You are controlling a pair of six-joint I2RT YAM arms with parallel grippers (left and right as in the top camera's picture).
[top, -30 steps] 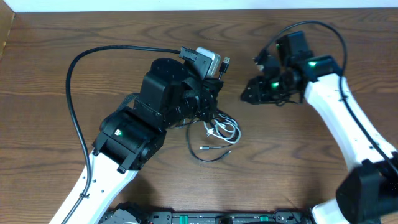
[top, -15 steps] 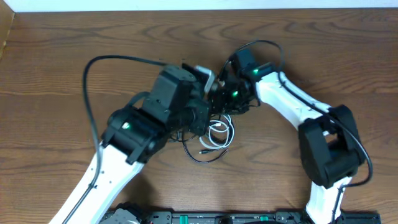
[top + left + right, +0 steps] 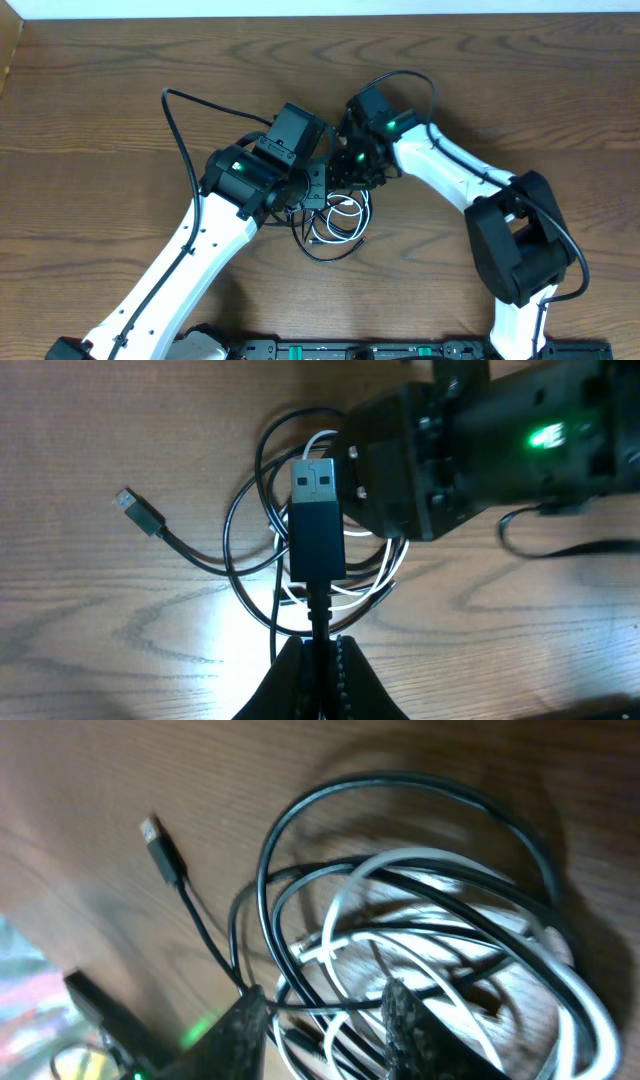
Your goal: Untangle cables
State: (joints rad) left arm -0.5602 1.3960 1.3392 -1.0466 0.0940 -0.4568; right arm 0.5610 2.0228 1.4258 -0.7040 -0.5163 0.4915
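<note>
The black cable (image 3: 240, 550) and the white cable (image 3: 345, 582) lie in a tangled coil on the wooden table. In the left wrist view my left gripper (image 3: 318, 647) is shut on the black cable just below its large USB plug (image 3: 318, 510). The black cable's small plug (image 3: 137, 510) lies free to the left. In the right wrist view my right gripper (image 3: 325, 1010) is open, and its fingers straddle black (image 3: 400, 795) and white (image 3: 470, 935) strands. In the overhead view both grippers (image 3: 318, 190) (image 3: 350, 175) meet over the coil (image 3: 340, 218).
The right gripper's black body (image 3: 480, 450) hangs close above the coil, right of the USB plug. The left arm's thick black cable (image 3: 185, 115) arcs over the table at the left. Bare wood (image 3: 100, 180) surrounds the coil.
My right arm has swung left from the far right and come down onto the coil. My left arm has turned and pulled nearer, with its gripper still over the coil.
</note>
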